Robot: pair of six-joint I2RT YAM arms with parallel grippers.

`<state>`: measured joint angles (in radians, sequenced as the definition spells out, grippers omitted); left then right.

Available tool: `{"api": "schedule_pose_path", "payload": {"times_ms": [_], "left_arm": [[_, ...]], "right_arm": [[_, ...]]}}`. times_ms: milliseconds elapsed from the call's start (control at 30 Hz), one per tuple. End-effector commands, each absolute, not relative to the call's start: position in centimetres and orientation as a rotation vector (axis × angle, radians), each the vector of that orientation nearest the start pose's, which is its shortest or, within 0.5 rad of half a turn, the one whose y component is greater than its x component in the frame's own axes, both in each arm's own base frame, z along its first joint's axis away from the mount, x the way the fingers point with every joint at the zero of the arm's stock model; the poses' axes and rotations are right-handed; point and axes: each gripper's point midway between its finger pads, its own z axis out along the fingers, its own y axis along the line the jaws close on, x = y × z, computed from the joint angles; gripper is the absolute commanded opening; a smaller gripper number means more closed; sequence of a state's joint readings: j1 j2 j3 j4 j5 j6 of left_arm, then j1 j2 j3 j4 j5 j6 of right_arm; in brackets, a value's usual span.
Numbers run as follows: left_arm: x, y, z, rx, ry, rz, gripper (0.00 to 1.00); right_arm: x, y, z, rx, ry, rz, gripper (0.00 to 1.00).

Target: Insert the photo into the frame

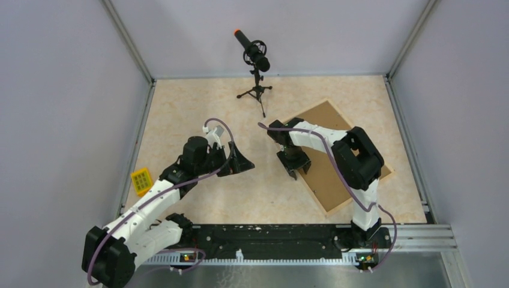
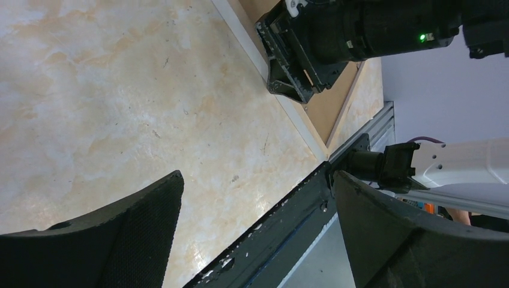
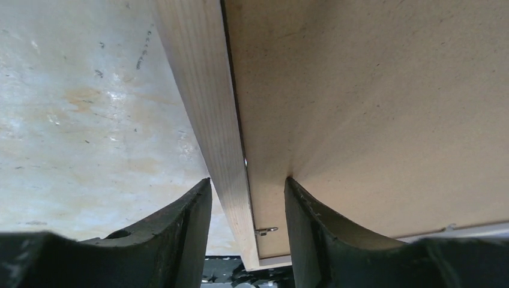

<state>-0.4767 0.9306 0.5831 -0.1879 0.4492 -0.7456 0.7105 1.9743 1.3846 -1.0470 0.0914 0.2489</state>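
A small yellow gridded block (image 1: 141,181) lies at the left of the mottled beige bench (image 1: 192,108). The left gripper (image 1: 245,162) hangs over bare bench near the middle, its jaws spread wide with nothing between them. A black microphone on a small tripod (image 1: 257,57) stands at the far edge. The right gripper (image 3: 247,180) is parted, straddling the left rail of the large rectangular pale-wood picture frame (image 3: 210,108). It seems not to be clamped on the rail. The frame lies flat at the right, its brown backing board (image 3: 372,108) facing up.
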Motion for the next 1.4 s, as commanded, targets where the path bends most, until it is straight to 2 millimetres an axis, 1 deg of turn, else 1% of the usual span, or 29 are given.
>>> {"api": "schedule_pose_path", "payload": {"times_ms": [0,33,100,167,233,267,300,333,367,400,500,633,700,800,900,1000,1033,1133,1200,1300,1333,1367], "left_arm": [[20.6,-22.2,16.5,0.027,2.256,-1.169,0.97],[20.5,-22.1,16.4,0.028,2.259,-1.166,0.97],[20.5,-22.1,16.3,0.03,2.26,-1.166,0.97],[20.4,-22.1,16.3,0.032,2.259,-1.165,0.97],[20.4,-22.1,16.4,0.035,2.256,-1.166,0.97],[20.4,-22.0,16.4,0.035,2.255,-1.162,0.97],[20.4,-22.0,16.4,0.035,2.255,-1.161,0.97],[20.4,-21.9,16.4,0.034,2.254,-1.156,0.97],[20.4,-21.9,16.4,0.033,2.255,-1.153,0.97],[20.4,-21.9,16.3,0.03,2.256,-1.15,0.97],[20.4,-22.0,16.2,0.03,2.26,-1.153,0.97],[20.5,-22.5,15.9,0.005,2.283,-1.194,0.97],[20.7,-23.0,15.8,-0.032,2.297,-1.233,0.96],[21.8,-23.6,16.0,-0.191,2.286,-1.301,0.97],[23.2,-24.7,16.6,-0.367,2.206,-1.448,0.98],[25.1,-26.6,18.1,-0.357,2.1,-1.601,0.98],[25.7,-27.3,18.0,-0.347,2.12,-1.616,0.98],[27.7,-29.7,16.9,-0.305,2.194,-1.677,0.97],[28.8,-31.0,16.2,-0.303,2.199,-1.715,0.95],[30.4,-32.6,14.8,-0.297,2.226,-1.701,0.92],[30.8,-33.3,13.7,-0.304,2.263,-1.695,0.91],[31.0,-34.0,13.4,-0.297,2.279,-1.707,0.89]], "right_arm": [[22.6,20.3,-0.7,-0.741,3.057,-0.31,0.46],[22.6,20.0,-1.2,-0.723,3.052,-0.356,0.45],[22.7,19.6,-2.2,-0.685,3.055,-0.407,0.37],[22.4,19.7,-3.2,-0.676,3.067,-0.415,0.28],[21.9,20.1,-3.9,-0.691,3.084,-0.388,0.22],[21.8,20.3,-4.1,-0.697,3.09,-0.378,0.17],[21.8,20.4,-4.1,-0.701,3.091,-0.372,0.11],[22.0,20.5,-3.9,-0.701,3.085,-0.367,0.04],[22.2,20.7,-3.5,-0.698,3.074,-0.36,0.0],[22.5,21.1,-2.8,-0.694,3.058,-0.333,0.0],[24.0,22.7,1.1,-0.674,2.959,-0.187,0.0],[25.1,24.6,6.2,-0.649,2.863,0.066,0.0],[25.3,25.0,8.1,-0.626,2.824,0.189,0.0],[25.5,25.3,10.1,-0.596,2.774,0.333,0.0],[25.5,25.3,11.1,-0.569,2.747,0.441,0.0],[25.1,25.6,11.5,-0.572,2.74,0.509,0.0],[24.9,25.8,11.6,-0.575,2.734,0.528,0.0],[24.7,26.0,12.0,-0.562,2.718,0.565,0.0],[24.6,26.0,12.1,-0.555,2.712,0.583,0.0],[24.6,26.3,12.4,-0.55,2.703,0.608,0.0],[24.6,26.3,12.5,-0.545,2.699,0.614,0.0],[24.7,26.4,12.6,-0.542,2.693,0.622,0.0]]}}
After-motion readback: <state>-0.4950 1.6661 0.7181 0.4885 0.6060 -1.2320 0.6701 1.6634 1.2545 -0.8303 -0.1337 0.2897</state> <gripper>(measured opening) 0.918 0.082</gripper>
